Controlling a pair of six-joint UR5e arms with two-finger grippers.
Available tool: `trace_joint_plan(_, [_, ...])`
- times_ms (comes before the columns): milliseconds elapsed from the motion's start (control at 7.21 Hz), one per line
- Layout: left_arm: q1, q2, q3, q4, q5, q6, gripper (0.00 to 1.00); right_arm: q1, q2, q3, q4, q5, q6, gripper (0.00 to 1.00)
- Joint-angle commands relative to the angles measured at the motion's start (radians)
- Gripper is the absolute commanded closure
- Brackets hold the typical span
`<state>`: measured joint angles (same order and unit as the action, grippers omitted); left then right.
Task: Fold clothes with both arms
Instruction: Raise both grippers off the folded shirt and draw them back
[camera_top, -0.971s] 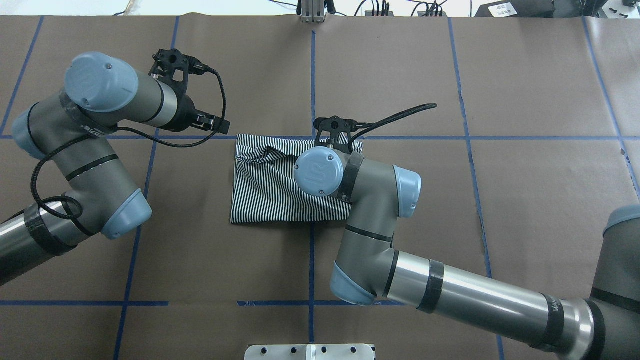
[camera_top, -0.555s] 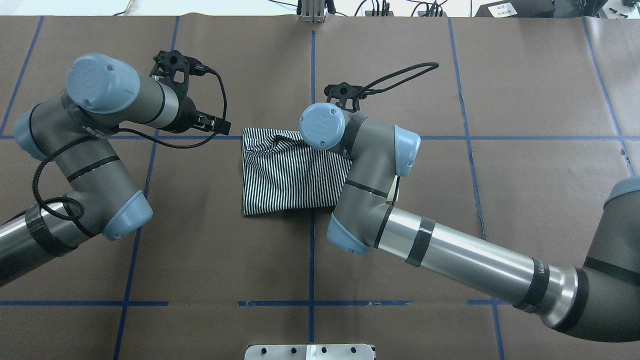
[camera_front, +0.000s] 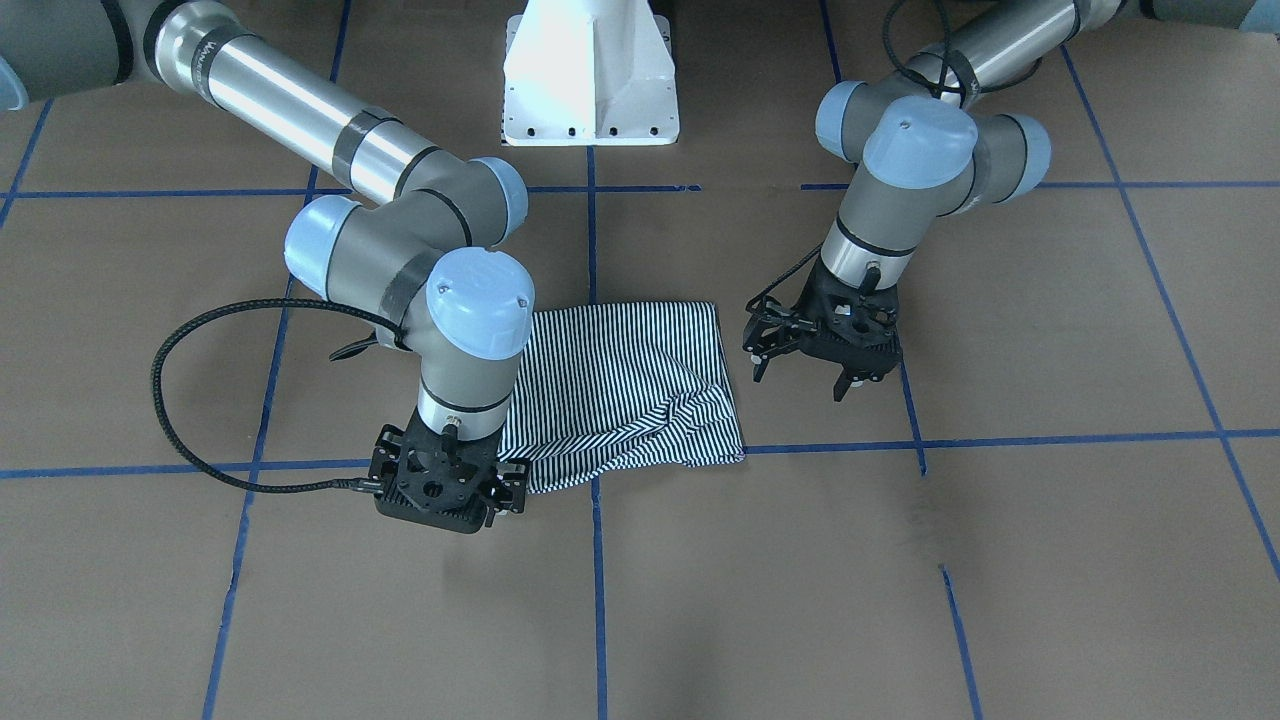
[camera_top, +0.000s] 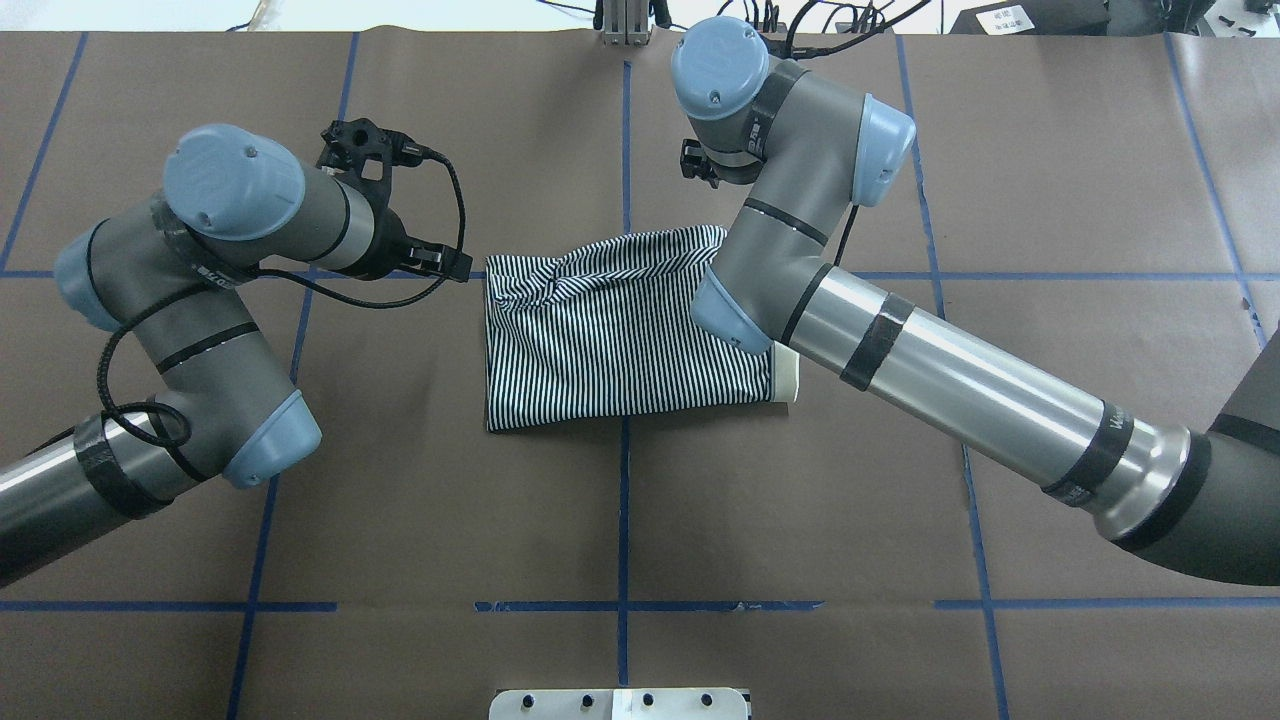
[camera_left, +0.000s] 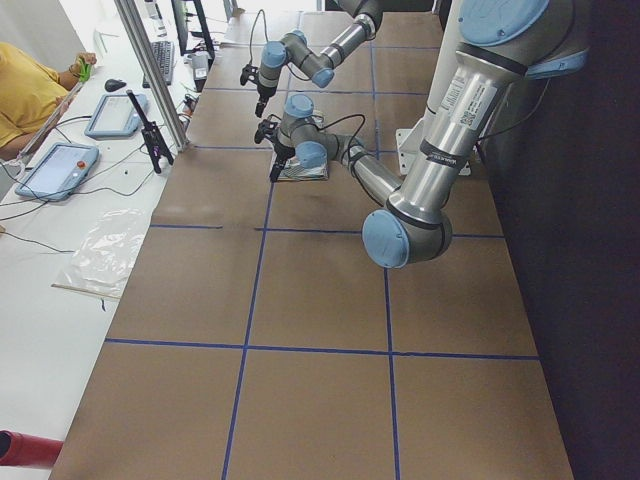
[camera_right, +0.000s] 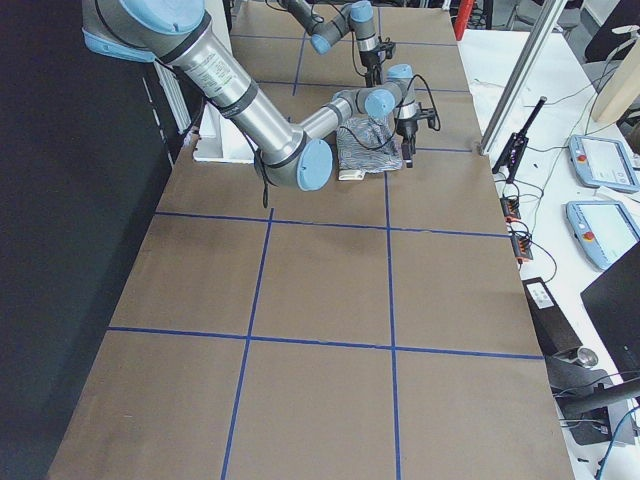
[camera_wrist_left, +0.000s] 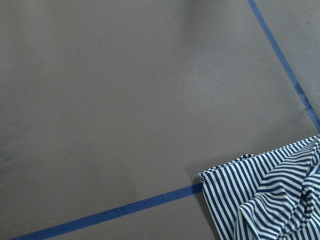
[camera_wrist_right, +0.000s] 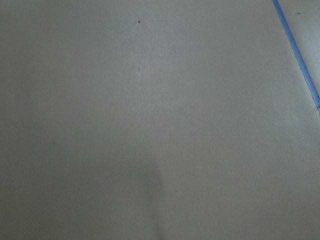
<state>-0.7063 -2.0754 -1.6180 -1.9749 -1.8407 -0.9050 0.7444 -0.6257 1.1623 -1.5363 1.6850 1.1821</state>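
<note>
The striped shirt (camera_top: 620, 340) lies folded into a rough rectangle on the bench (camera_top: 400, 500). Most of its face is flat, but it is bunched into a twisted ridge along the edge farthest from the robot.

The left end effector (camera_front: 798, 386) hangs just beside one corner of that far edge, apart from the cloth. Its two fingers (camera_front: 757, 368) are spread wide with nothing between them. From it, the shirt stretches away toward the right end effector (camera_front: 445, 500). The left wrist view has this corner low at its right side, where a blue tape line (camera_wrist_left: 125, 212) runs up to the cloth.

The right end effector points down at the bench just off the opposite corner of the same edge. The cloth lies close at its side, toward the left end effector; whether the two touch cannot be told. Its fingers are in sight below its body in the right view, and the right wrist view shows only bare bench and a strip of tape. The fingers are wide apart.

Back from the right end effector, toward the robot, a cream strip (camera_top: 788, 378) peeks out at the shirt's side, partly under the right arm (camera_top: 950, 400). The left arm (camera_top: 200, 330) is bent, its elbow back from the cloth. The white base (camera_front: 590, 80) stands beyond the shirt from both end effectors.
</note>
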Motion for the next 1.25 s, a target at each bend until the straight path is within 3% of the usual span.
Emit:
trace_joint_plan(0, [0.081,-0.055,0.053,0.016,0.093,-0.064,0.00,0.026,0.000,0.019,0.002,0.056,-0.018,0.00])
trace_joint_plan(555, [0.169,-0.098,0.113,0.028,0.176,-0.143,0.00,0.026,-0.023,0.045,0.005,0.055,-0.018,0.00])
trace_joint_plan(1110, [0.079,-0.161,0.257,0.010,0.178,-0.109,0.00,0.026,-0.038,0.063,0.008,0.054,-0.019,0.00])
